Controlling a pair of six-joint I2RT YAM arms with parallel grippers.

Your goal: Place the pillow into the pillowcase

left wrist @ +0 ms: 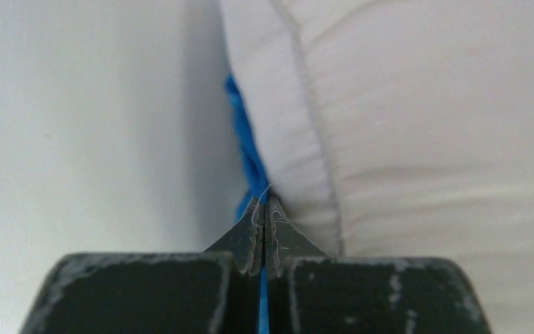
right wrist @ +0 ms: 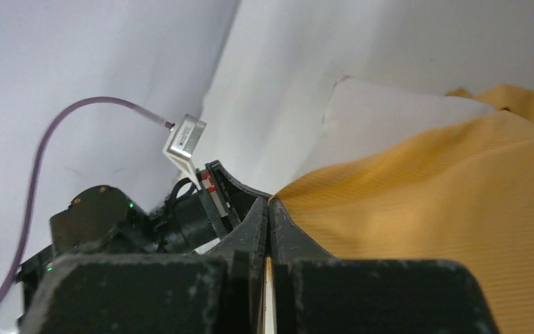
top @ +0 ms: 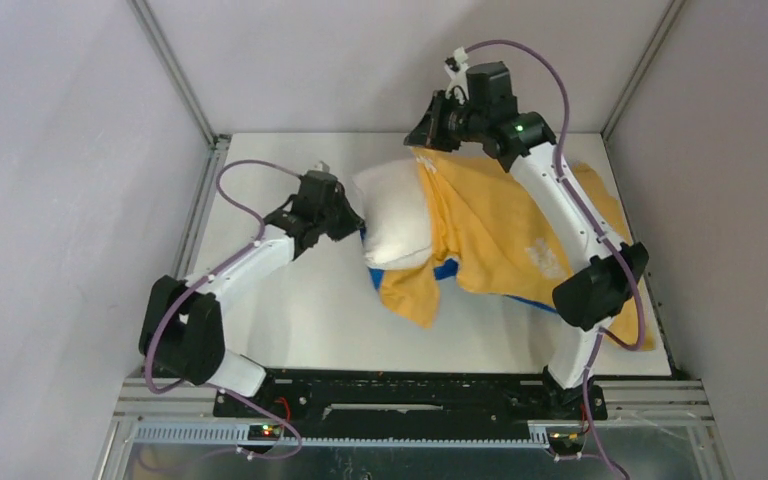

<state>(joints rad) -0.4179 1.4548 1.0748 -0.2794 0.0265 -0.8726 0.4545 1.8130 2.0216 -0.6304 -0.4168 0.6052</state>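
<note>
My left gripper (left wrist: 264,209) is clamped tight on the blue edge of the pillowcase (top: 500,235) beside the pillow (top: 392,220); my right gripper (right wrist: 270,209) pinches its orange edge.

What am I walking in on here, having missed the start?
Two robot arms are fitting a white pillow into an orange-yellow pillowcase on the table. The left gripper is shut on the case's blue edge beside the pillow's bare end. The right gripper is shut on the orange edge at the far side. The pillow is only partly in: its left end sticks out of the opening.
</note>
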